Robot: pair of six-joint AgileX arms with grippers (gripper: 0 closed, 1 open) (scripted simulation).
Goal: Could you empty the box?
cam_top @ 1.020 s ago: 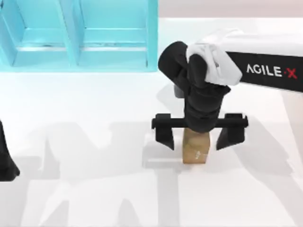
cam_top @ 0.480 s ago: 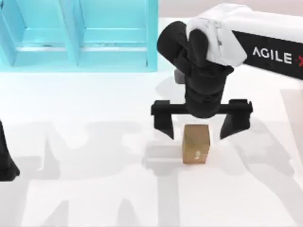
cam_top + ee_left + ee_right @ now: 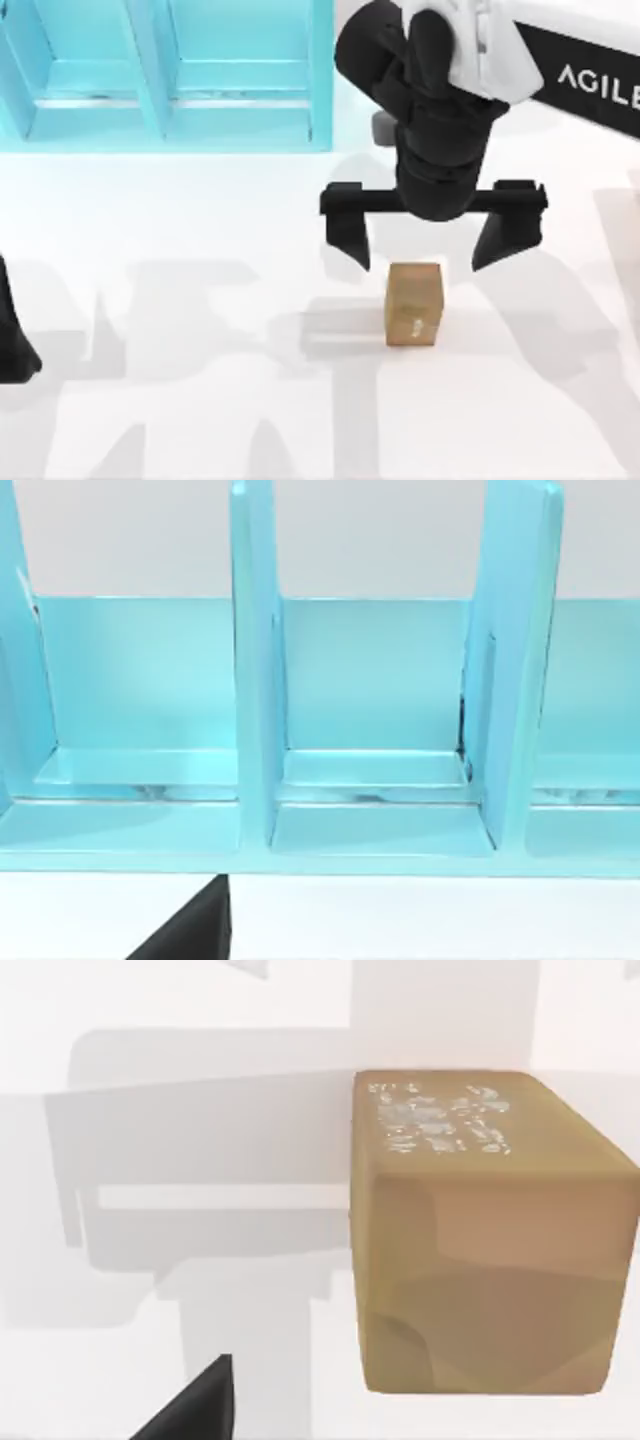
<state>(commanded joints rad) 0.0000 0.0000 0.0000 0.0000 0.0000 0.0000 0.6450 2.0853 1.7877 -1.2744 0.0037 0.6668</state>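
The box (image 3: 160, 75) is a cyan tray with upright dividers at the table's back left; the left wrist view faces its compartments (image 3: 370, 780), which look bare inside. A small brown block (image 3: 413, 303) stands on the white table in front of it, right of centre. My right gripper (image 3: 428, 255) hovers open just behind and above the block, fingers spread wide, touching nothing. In the right wrist view the brown block (image 3: 490, 1240) shows close up, with pale speckles on its upper face. My left gripper (image 3: 15, 345) rests parked at the table's left edge.
The white table (image 3: 200, 300) stretches out in front of the box and around the block. The right arm's white link (image 3: 560, 60) reaches in from the back right, above the table.
My right gripper, open throughout, has lifted and drawn back from the brown block towards the far side. The block stays put on the table. The left arm has not moved.
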